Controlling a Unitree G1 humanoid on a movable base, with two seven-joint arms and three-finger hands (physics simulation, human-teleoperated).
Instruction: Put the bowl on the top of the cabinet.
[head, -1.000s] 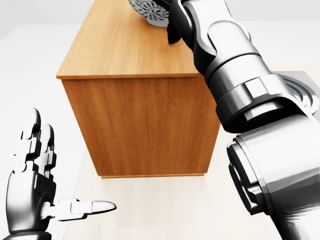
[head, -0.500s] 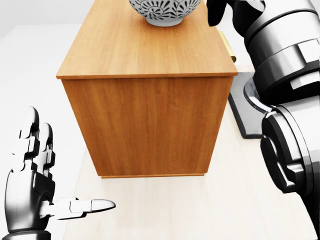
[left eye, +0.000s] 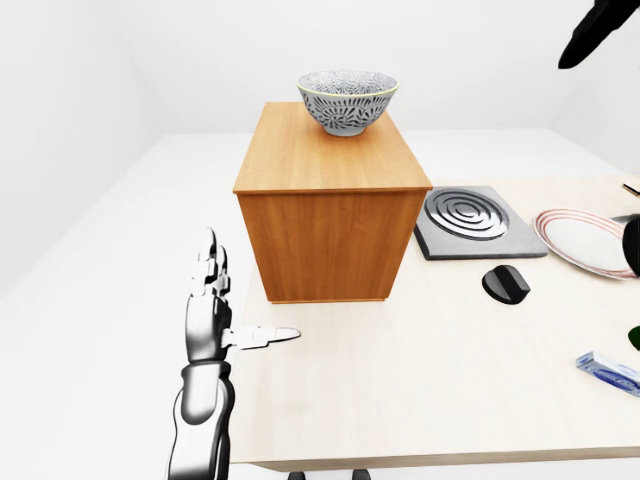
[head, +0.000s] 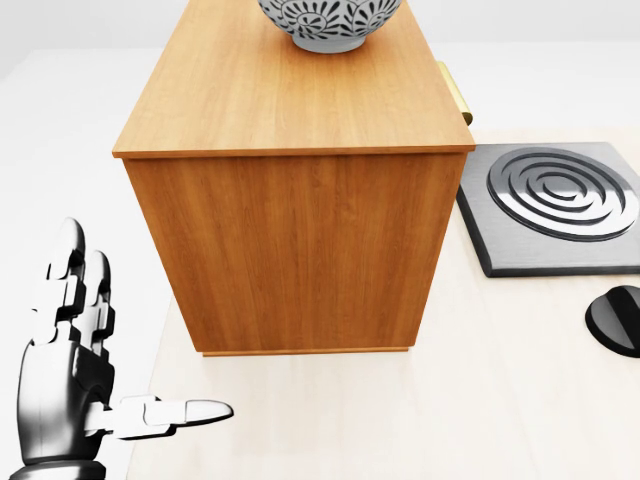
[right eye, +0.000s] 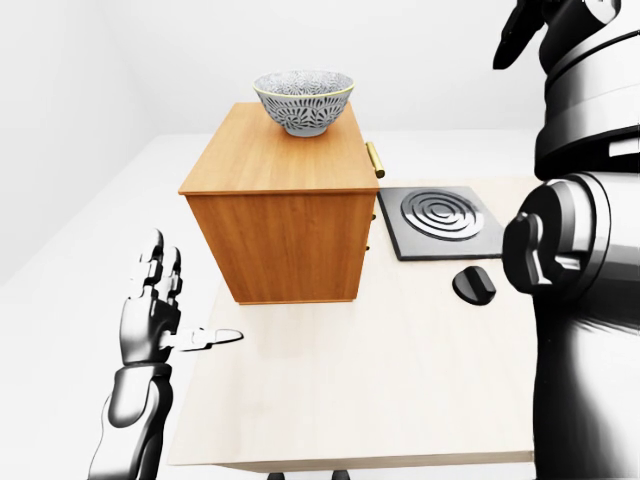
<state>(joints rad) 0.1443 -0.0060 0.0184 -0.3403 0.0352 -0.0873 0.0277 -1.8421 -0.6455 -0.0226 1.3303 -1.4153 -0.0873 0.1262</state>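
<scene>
Up in the left-eye view, the bowl sits upright on the cabinet, towards its far end; the left hand hangs open and empty beside the table. Head view: a coiled hotplate lies right of the cabinet. Right-eye view: the right hand is raised at top right, away from the bowl; its grip I cannot tell.

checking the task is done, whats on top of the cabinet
Only the bowl sits upright on the cabinet, toward the top's far end. Its inside is partly in view.

Right arm gone — head view
</scene>
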